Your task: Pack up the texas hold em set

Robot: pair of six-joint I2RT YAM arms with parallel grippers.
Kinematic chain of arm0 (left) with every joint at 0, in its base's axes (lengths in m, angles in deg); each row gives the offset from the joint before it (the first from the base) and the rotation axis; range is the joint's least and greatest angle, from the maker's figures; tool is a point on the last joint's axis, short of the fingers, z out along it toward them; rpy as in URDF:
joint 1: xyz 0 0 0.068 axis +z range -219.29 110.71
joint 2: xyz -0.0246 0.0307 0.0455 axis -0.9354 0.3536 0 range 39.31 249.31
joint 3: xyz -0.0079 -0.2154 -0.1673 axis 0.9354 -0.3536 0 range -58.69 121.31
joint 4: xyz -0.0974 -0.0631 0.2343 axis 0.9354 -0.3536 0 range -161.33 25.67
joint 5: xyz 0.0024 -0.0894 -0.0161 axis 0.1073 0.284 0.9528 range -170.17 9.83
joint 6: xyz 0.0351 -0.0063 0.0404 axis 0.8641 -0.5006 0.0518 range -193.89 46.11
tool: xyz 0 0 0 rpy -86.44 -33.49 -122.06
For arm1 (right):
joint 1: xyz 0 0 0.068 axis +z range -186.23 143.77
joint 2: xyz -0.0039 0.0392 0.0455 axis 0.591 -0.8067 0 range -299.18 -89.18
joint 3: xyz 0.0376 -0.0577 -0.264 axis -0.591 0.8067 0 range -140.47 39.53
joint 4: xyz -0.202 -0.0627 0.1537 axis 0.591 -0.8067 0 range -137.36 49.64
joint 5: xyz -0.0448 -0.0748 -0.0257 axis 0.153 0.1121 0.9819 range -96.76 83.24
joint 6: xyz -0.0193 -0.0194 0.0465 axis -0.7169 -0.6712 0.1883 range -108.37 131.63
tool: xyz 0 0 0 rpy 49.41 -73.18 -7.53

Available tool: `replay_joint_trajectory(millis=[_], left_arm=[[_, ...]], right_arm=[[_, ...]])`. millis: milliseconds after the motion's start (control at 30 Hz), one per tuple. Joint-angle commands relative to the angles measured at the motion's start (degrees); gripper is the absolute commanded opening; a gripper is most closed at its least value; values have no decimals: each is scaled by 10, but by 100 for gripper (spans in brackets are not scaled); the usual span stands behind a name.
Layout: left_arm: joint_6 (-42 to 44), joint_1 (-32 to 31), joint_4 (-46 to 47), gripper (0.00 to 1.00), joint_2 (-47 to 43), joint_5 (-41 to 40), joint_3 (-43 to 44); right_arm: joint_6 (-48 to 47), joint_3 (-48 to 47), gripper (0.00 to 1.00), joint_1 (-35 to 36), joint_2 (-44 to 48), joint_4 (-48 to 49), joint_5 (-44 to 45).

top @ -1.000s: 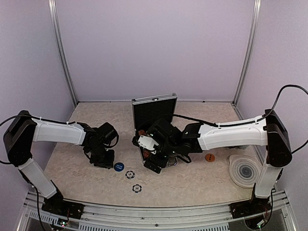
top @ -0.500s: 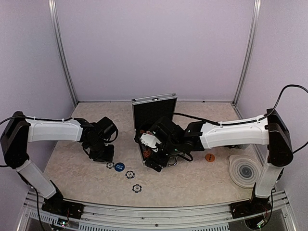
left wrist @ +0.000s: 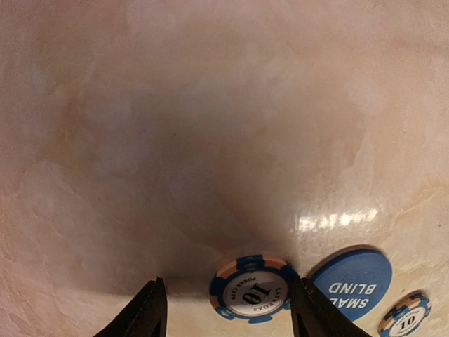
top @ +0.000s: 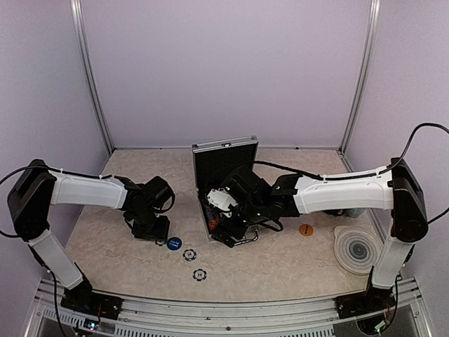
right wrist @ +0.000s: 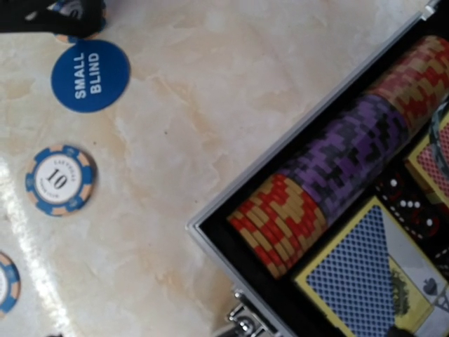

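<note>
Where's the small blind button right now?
Top view: the button lies left of the open case, beside the left end effector and a 10 chip.

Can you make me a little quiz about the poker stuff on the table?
1. True or false: the silver case is shut.
2. Which number is on the chip that lies between the left jaws? A) 5 B) 10 C) 100
3. Fill in the gap: the round blue button reads "SMALL ____".
Key: 1 false, its lid stands open; 2 B; 3 BLIND.
</note>
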Motion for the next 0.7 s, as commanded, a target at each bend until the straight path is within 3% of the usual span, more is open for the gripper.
replay_joint_trajectory(millis=[0, 667], left_arm=[[10, 8, 34, 60, 24, 2, -9], [22, -13, -1, 60, 23, 68, -32]], right_arm=[[20, -3, 99, -1, 13, 3, -7], [9, -13, 99, -1, -2, 0, 5]])
